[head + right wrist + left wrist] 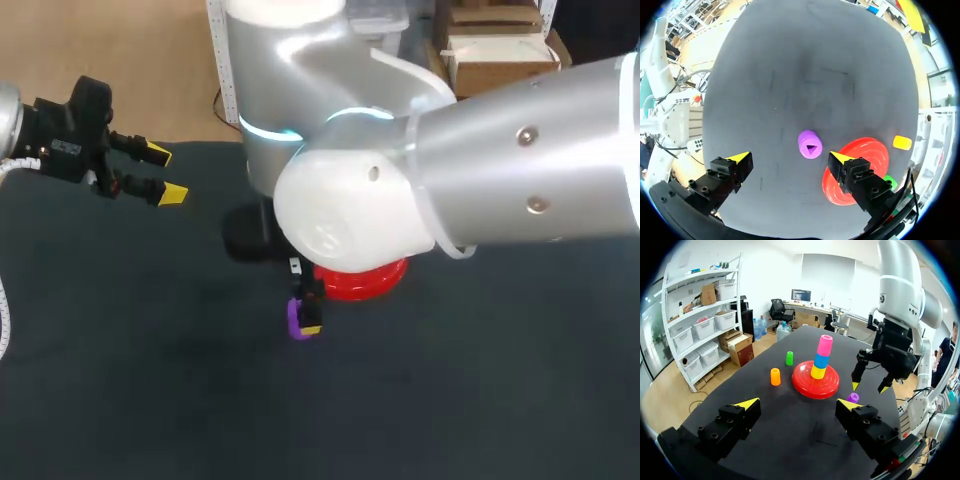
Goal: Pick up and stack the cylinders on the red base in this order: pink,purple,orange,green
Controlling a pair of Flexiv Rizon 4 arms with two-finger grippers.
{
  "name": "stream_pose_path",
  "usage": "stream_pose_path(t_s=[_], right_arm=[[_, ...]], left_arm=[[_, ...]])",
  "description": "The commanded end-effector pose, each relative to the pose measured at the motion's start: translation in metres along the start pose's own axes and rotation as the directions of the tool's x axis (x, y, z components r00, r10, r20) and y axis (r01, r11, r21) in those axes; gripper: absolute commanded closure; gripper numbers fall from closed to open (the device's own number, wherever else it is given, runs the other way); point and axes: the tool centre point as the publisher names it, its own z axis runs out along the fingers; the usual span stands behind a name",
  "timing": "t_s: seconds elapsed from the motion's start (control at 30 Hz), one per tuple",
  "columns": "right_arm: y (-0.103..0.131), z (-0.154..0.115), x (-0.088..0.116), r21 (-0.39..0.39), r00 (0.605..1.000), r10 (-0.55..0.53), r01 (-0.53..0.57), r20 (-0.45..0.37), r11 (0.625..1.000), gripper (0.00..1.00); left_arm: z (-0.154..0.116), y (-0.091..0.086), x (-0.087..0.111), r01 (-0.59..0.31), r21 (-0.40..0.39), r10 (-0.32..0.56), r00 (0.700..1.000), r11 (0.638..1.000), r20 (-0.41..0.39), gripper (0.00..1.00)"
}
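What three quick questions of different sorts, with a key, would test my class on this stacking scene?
1. True or false: the purple cylinder already sits on the red base.
2. Which colour of cylinder tops the stack on the base?
3. Fill in: the open right gripper is closest to the ____ cylinder.
Key: 1 false, it stands on the table; 2 the pink cylinder; 3 purple.

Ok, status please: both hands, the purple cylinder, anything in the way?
Left hand open, off at the side. Right hand open above purple cylinder, not gripping. It sits beside red base, nothing in the way.
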Motion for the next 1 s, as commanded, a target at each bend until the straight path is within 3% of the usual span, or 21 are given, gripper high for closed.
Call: stream_pose_path(t_s=[0.03,0.5,0.67,1.0], right_arm=[[-0.005,0.008,-0.002,-0.011,1.000,0.006,-0.006,-0.012,1.000,0.00],[-0.013,0.026,-0.006,-0.036,1.000,0.020,-0.021,-0.017,0.999,0.00],[-0.013,0.030,-0.007,-0.045,0.999,0.025,-0.026,-0.024,0.999,0.19],[-0.012,0.033,-0.004,-0.046,0.998,0.046,-0.048,-0.032,0.998,0.35]], left_arm=[[0.000,0.000,0.001,-0.002,0.000,0.002,1.000,1.000,0.003,0.00],[0.000,0.000,0.001,-0.002,0.000,0.002,1.000,1.000,0.003,0.00],[0.000,0.000,0.001,-0.002,0.000,0.002,1.000,1.000,0.003,0.00],[0.000,0.000,0.001,-0.002,0.000,0.002,1.000,1.000,0.003,0.00]])
